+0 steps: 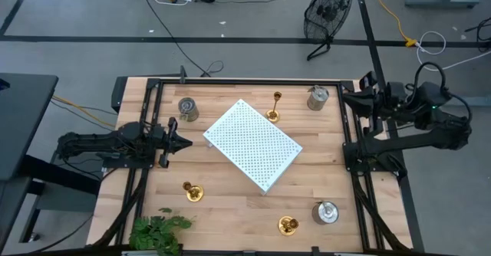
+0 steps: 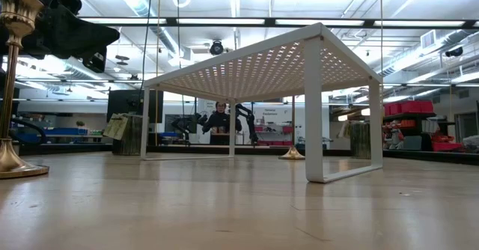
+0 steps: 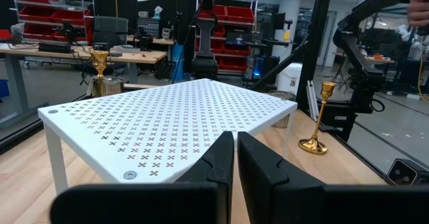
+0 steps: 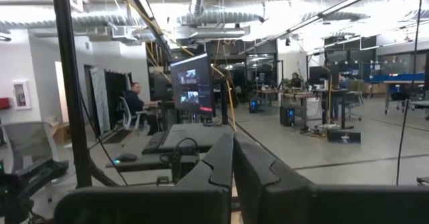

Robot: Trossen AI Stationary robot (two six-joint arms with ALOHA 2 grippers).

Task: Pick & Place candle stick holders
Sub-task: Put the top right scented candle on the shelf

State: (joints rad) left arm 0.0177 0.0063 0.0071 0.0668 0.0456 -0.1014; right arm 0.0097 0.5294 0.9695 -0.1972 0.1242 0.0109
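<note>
Behind the table we see a workshop with red bins on shelving, monitors and seated people, and on the floor past the far edge a black fan [image 1: 328, 14]. We find the wooden table [image 1: 230, 202] carrying a white perforated board [image 1: 253, 142] on thin legs at its centre, turned at an angle to the edges.

We see the left gripper [image 1: 181, 142] hovering near the left edge, aimed at the board, with its fingers [image 3: 221, 160] drawn together to a thin slit and nothing between them. We see the right gripper [image 4: 233, 158] folded back at the right edge near the far right corner, looking out into the room; its fingers are together as well and touch nothing.

We count three candle stick holders, all upright with their long axes vertical. One brass holder [image 1: 274, 108] stands just beside the board's far side, another brass holder [image 1: 192, 192] sits toward the near left corner, and a third brass holder [image 1: 288, 225] stands by the near edge. One silver can [image 1: 187, 108] is toward the far left corner, one silver can [image 1: 317, 97] toward the far right corner, and one silver can [image 1: 325, 212] toward the near right corner. A green plant [image 1: 157, 231] sits at the near left corner. We can read no writing.
</note>
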